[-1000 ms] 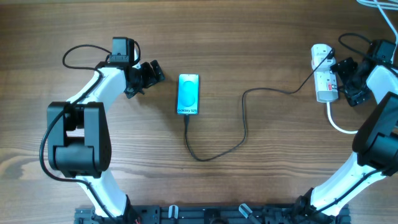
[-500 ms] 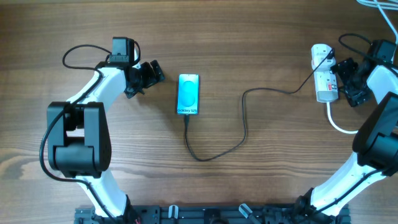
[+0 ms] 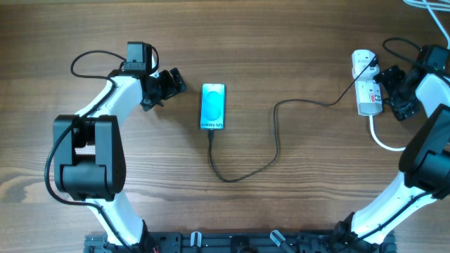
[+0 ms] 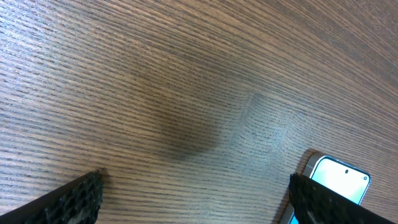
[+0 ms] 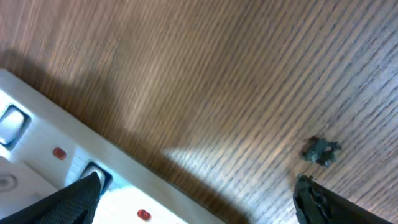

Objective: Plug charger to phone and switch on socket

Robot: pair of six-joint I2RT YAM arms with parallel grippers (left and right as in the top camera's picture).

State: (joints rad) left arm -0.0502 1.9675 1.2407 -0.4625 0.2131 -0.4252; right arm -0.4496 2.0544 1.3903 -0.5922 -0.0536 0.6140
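Two end effectors stand released, jaws spread wide and holding nothing; the left end effector sits in the upper left of the overhead frame, apart from the phone; the right end effector sits at the far right, just beside the socket.

Location of items: the phone lies screen-up on the counter, left of centre; the charger runs from the phone's bottom edge, loops low through the middle of the frame, then climbs right to the white plug in the socket; whether its tip is fully seated in the phone cannot be told at this size.

Hazards noted:
1. Seating unverified; if the tip only rests against the port, switching on achieves nothing.
2. The socket lies loose; a sideways press from the right end effector would likely slide it instead of tripping the switch, seen at the lower left of the right wrist view; a sliding socket drags the charger and may pull the tip from the phone.
3. Wide-spread jaws make a poor pressing tool; one finger may land on the casing or the plug rather than the switch.
4. The white cord curves below the socket near the right arm; a snag there would shift the socket.
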